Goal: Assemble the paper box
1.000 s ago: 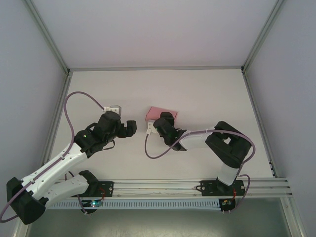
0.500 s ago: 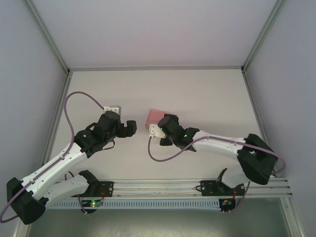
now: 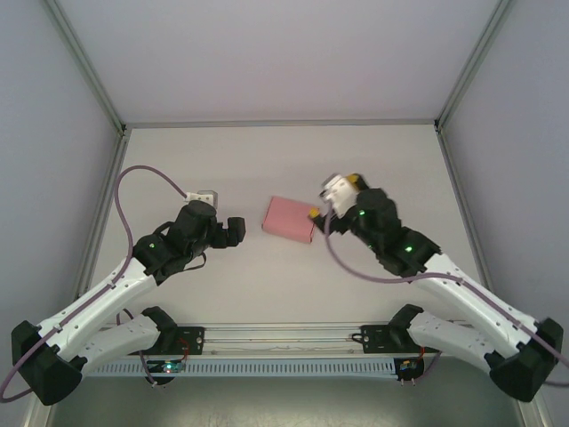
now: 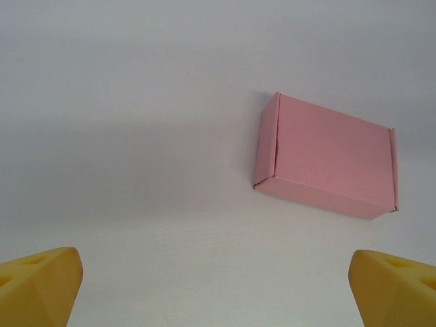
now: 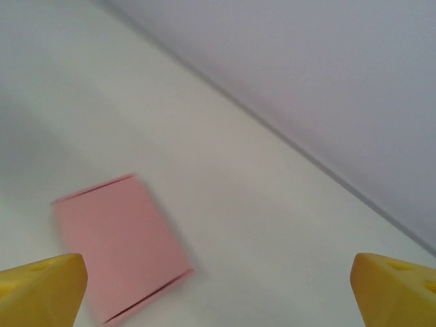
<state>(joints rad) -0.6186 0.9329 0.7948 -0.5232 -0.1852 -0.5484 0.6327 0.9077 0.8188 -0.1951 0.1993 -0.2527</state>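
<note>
Top external view: the pink paper box [image 3: 289,219] lies flat on the white table [image 3: 284,160], near its middle, between the two arms. The left gripper [image 3: 233,229] hangs just to the box's left, apart from it. The right gripper [image 3: 333,196] is blurred and hangs well above the table by the box's right end; neither yellow tip touches the card. Nothing else lies on the table around the box, and nothing stands between it and either gripper. Purple cables [image 3: 133,178] loop off both arms, and pale grey walls [image 3: 267,53] on metal frame posts [image 3: 84,67] close in the space.

From the left wrist, the box [image 4: 325,157] is a closed rectangular carton of thin matte card, with a tucked flap seam at each short end; its inside is hidden. The left gripper [image 4: 216,289] has its jaws spread wide, one yellow fingertip at each lower corner, holding nothing.

From the right wrist, the box [image 5: 119,248] is blurred, low and to the left. The right gripper [image 5: 218,293] is likewise spread wide and empty.
</note>
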